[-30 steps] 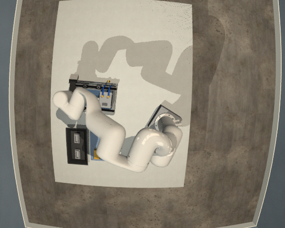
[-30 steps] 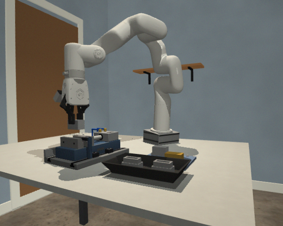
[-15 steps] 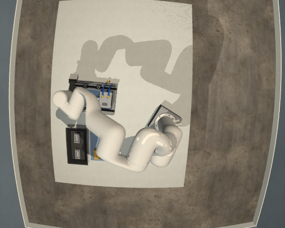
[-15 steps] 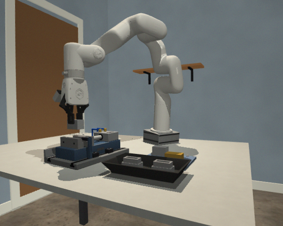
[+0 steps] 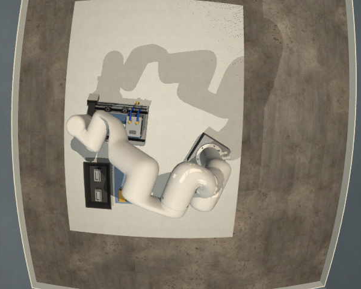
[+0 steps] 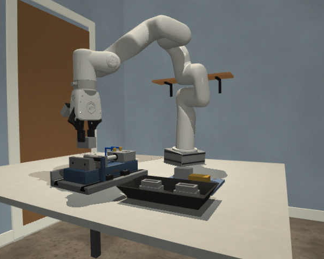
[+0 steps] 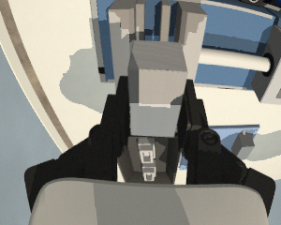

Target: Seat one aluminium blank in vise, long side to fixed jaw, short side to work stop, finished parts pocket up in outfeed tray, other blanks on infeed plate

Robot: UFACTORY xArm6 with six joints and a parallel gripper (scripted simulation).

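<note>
Clamped partway shut on one aluminium blank [image 6: 86, 142], gripper [image 6: 86, 136] hung above the vise [image 6: 100, 170], over the fixed-jaw end, with the blank well clear of the opening.

Judged risks: could land on top of the fixed jaw [image 6: 78, 163] rather than on the two low bars, if lowered off line with the narrow gap. Could seat tilted, one edge riding a bar or the jaw lip, though the blank hung about level from the fingers. Could stop short of the work stop, hidden here, leaving the short side unlocated. Could slip in the grip on contact.

Counted beside the vise: two finished parts [image 6: 150, 184] [image 6: 187, 188] in the outfeed tray [image 6: 134, 192], pockets up. Beyond the tray, on the infeed plate [image 6: 219, 181]: one brass blank [image 6: 199, 177] and one grey blank [image 6: 183, 172]. One blank in the gripper.
</note>
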